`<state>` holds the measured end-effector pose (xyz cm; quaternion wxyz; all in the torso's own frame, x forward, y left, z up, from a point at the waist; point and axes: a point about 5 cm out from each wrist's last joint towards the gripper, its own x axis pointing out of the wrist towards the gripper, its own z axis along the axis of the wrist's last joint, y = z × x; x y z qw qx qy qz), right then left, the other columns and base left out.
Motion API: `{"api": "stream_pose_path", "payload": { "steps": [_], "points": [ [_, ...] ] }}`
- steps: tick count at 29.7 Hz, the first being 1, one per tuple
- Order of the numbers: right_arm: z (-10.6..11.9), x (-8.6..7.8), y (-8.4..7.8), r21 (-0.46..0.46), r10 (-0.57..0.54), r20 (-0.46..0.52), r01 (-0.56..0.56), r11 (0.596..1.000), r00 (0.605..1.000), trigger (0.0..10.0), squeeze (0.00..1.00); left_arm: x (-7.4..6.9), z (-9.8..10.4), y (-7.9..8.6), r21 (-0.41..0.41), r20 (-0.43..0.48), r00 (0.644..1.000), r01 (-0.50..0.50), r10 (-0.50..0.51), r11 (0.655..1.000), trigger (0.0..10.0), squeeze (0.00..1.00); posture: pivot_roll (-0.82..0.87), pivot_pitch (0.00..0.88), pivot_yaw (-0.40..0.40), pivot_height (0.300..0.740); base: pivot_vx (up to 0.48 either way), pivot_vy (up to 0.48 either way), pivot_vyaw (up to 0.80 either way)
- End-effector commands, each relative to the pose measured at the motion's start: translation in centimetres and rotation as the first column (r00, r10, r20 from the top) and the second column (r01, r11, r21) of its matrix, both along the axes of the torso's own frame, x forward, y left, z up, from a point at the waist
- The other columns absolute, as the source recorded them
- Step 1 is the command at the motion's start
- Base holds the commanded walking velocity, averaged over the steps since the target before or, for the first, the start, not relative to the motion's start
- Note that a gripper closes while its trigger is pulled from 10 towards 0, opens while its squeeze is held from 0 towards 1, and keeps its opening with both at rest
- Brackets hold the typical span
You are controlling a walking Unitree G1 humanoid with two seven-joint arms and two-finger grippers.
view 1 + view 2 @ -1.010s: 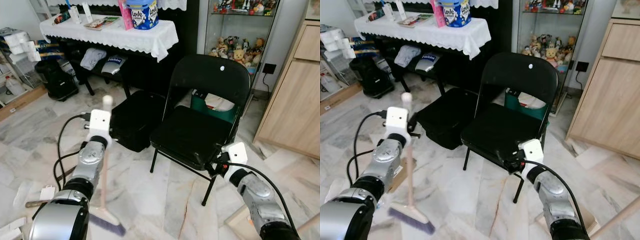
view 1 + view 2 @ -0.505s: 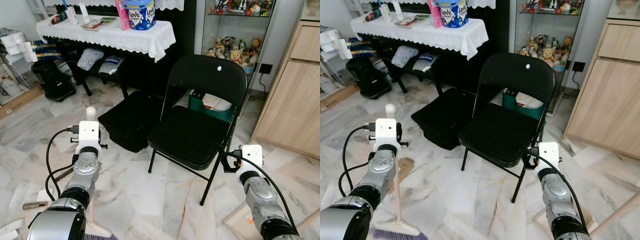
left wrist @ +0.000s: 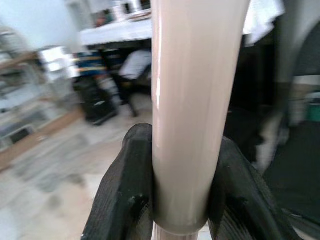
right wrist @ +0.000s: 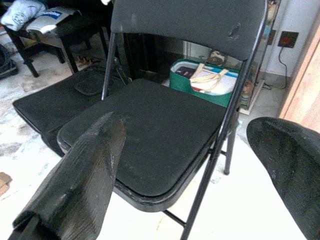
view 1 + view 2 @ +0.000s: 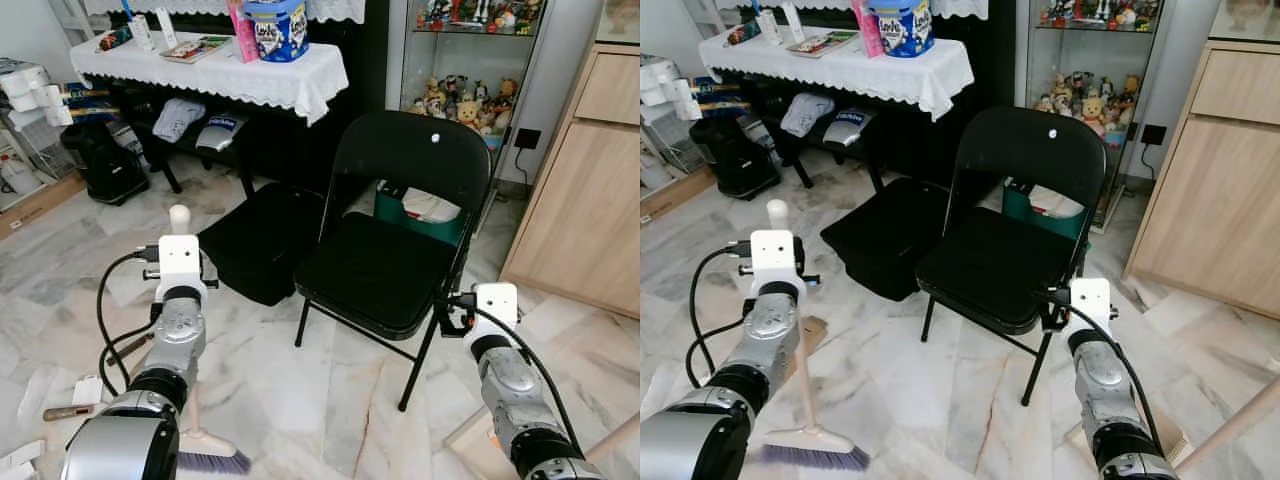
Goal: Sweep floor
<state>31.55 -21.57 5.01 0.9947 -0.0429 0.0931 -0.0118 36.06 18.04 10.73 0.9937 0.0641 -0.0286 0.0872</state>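
My left gripper [image 3: 180, 200] has its fingers closed around the beige broom [image 5: 800, 380] handle, holding it upright so the bristles meet the marble floor [image 5: 940, 400], while my right gripper [image 4: 200, 170], fingers spread wide and empty, faces the black folding chair [image 5: 400, 260].

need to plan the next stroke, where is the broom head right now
In the right eye view the broom head rests on the marble floor at the robot's lower left, below the left gripper clamped on the broom handle, left of the black folding chair.
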Motion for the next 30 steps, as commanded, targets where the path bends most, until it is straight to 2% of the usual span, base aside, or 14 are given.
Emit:
{"api": "stream_pose_path", "payload": {
  "steps": [1,5,8,16,17,19,22,25,26,30],
  "points": [
    [0.6,0.6,0.7,0.011,0.026,0.028,-0.026,1.0,0.999,10.0,0.0,0.7,2.0,-0.1,-0.012,0.081,0.996,0.02,-0.019,1.0,10.0,0.0,-0.11,0.0,0.115,0.74,0.0,0.0,0.0],
    [1.2,0.9,1.0,0.014,0.051,0.055,-0.052,0.999,0.997,10.0,0.0,1.0,2.6,-0.1,-0.046,0.095,0.995,0.009,-0.004,0.999,10.0,0.0,-0.12,0.0,0.121,0.74,0.0,0.0,0.0],
    [1.8,1.2,1.4,0.027,0.073,0.091,-0.076,0.997,0.993,10.0,0.0,1.5,3.3,-0.1,-0.113,0.101,0.994,-0.035,0.046,0.993,10.0,0.0,-0.12,0.0,0.124,0.74,0.0,0.0,0.0],
    [3.1,1.5,3.1,0.062,0.201,0.16,-0.213,0.975,0.966,10.0,0.0,2.2,5.6,-2.8,-0.178,0.185,0.983,0.043,-0.01,0.983,10.0,0.0,-0.11,0.0,0.126,0.74,0.0,0.0,0.0],
    [3.5,1.5,3.6,0.102,0.247,0.185,-0.269,0.958,0.951,10.0,0.0,2.3,6.0,-3.8,-0.189,0.185,0.981,0.087,-0.051,0.978,10.0,0.0,-0.11,0.0,0.125,0.74,0.0,0.0,0.0],
    [3.7,1.4,3.9,0.125,0.283,0.203,-0.311,0.942,0.937,10.0,0.0,2.4,6.2,-4.4,-0.197,0.185,0.979,0.118,-0.081,0.973,10.0,0.0,-0.11,0.0,0.125,0.74,0.0,0.0,0.0],
    [4.4,0.9,4.7,0.155,0.414,0.241,-0.456,0.876,0.878,10.0,0.0,2.4,7.1,-6.1,-0.236,0.205,0.965,0.209,-0.162,0.949,10.0,0.0,-0.11,0.0,0.126,0.74,0.0,0.0,0.0],
    [4.5,0.7,5.0,0.149,0.477,0.241,-0.518,0.842,0.845,10.0,0.0,2.4,7.7,-6.8,-0.256,0.217,0.957,0.246,-0.193,0.935,10.0,0.0,-0.11,0.0,0.127,0.74,0.0,0.0,0.0],
    [4.5,0.7,5.0,0.149,0.477,0.241,-0.518,0.842,0.845,10.0,0.0,2.4,7.7,-6.8,-0.256,0.217,0.957,0.246,-0.193,0.935,10.0,0.0,-0.11,0.0,0.127,0.74,0.0,0.0,0.0],
    [4.7,0.1,5.5,0.152,0.573,0.242,-0.614,0.774,0.783,10.0,0.0,2.3,8.5,-7.9,-0.285,0.227,0.944,0.299,-0.239,0.911,10.0,0.0,-0.11,0.0,0.132,0.74,0.0,0.0,0.0]
  ]
}}
